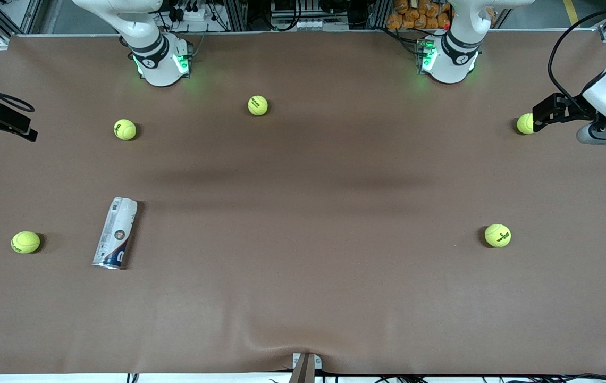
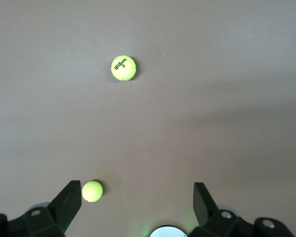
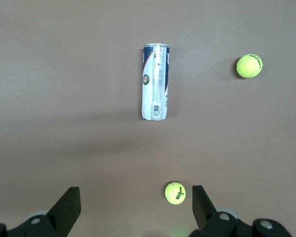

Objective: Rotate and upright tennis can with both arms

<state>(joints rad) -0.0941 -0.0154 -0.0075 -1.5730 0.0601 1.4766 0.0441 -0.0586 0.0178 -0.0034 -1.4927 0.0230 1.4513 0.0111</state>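
Our left gripper [image 2: 137, 197] is up in the air over the left arm's end of the table, with its fingers spread wide and nothing in them. Our right gripper [image 3: 136, 206] is up high too, over the right arm's end of the table, fingers just as wide and holding nothing. Neither one is near the job yet. The tennis can [image 1: 115, 232] lies flat on its side on the brown table [image 1: 303, 298], toward the right arm's end, well apart from both grippers. Its silvery rim end points toward the front camera and its other end points toward the robots. We see no balls inside it, so we think it is empty and very light. It is round and smooth, so we think it can roll away or slip if we push it from one side. The plastic wall looks thin, so a hard squeeze may dent it. We think the best hold is across the middle of the tube, with one gripper squeezing softly while the other steadies an end as we tip it up. A tennis ball [image 1: 25, 242] sits near the can, closer to the table's end, and other tennis balls [image 1: 125, 129] lie scattered farther off, so we need to keep from bumping them.
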